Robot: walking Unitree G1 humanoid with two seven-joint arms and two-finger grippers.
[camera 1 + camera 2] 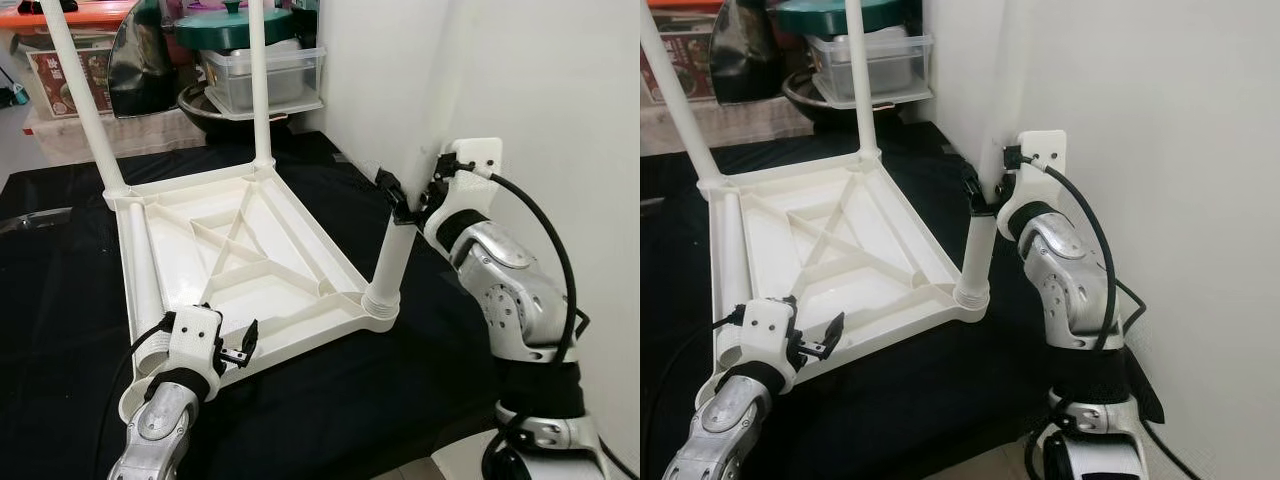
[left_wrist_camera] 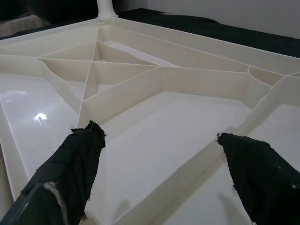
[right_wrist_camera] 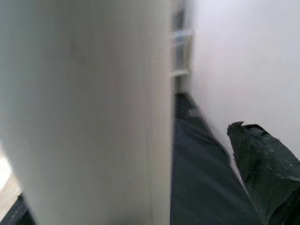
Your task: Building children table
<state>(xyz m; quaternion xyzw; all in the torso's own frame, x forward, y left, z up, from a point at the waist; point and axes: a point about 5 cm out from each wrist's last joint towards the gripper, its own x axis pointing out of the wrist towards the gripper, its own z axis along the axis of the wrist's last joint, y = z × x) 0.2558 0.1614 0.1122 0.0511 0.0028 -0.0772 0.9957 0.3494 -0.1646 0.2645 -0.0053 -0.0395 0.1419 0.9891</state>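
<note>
The white tabletop [image 1: 240,270] lies upside down on black cloth [image 1: 400,400]. The left gripper [image 1: 238,350], fingers spread wide, hovers over its near edge. The right gripper [image 1: 398,196] is open around the near-right leg [image 1: 392,260], whose top blends into the wall [image 1: 560,90]; its far finger is hidden.

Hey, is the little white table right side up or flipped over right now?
Flipped over. The tabletop lies on the black cloth with its ribbed underside facing up, legs pointing upward.
</note>
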